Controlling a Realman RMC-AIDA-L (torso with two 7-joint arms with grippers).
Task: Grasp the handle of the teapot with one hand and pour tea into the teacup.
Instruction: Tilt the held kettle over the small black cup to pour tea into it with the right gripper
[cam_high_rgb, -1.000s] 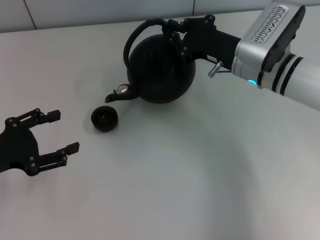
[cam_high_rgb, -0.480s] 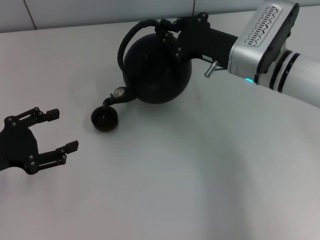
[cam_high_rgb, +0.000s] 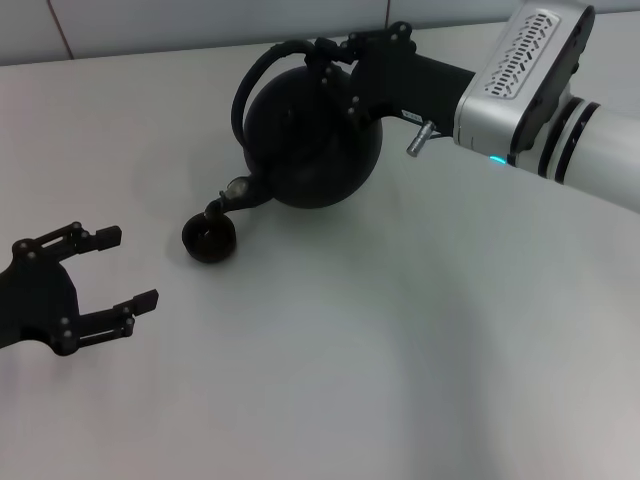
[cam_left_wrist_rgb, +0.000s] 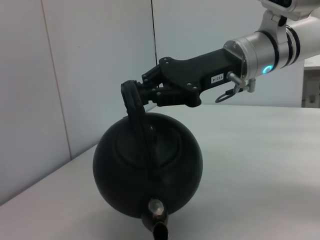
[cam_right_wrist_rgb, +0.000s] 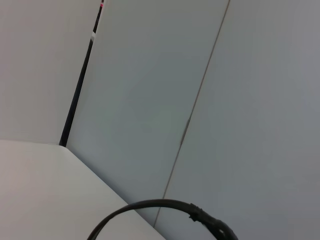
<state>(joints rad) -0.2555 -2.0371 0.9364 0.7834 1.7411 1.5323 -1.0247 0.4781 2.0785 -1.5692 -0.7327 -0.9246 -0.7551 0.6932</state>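
Pour step: right gripper (cam_high_rgb: 335, 60), jaws clenched on handle (cam_high_rgb: 262, 68), teapot (cam_high_rgb: 312, 135) tilted, spout over teacup (cam_high_rgb: 209, 239). Next: hold tilt steady. Left gripper (cam_high_rgb: 125, 270) idle, jaws released.

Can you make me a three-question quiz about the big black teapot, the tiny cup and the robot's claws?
1. Where is the teapot's spout?
A. Right over the teacup
B. Pointing away from the teacup
C. Inside the left claw

2. How many teacups are on the table?
A. Three
B. One
C. None

3. What is the left claw doing?
A. Squeezing the teacup
B. Holding the handle
C. Sitting open and empty

Answers:
1 A: the teapot is tipped, its spout right above the teacup.
2 B: only one small dark cup sits on the table.
3 C: the left claw is spread with nothing between its fingers, off to the side, while the right claw grips the handle.
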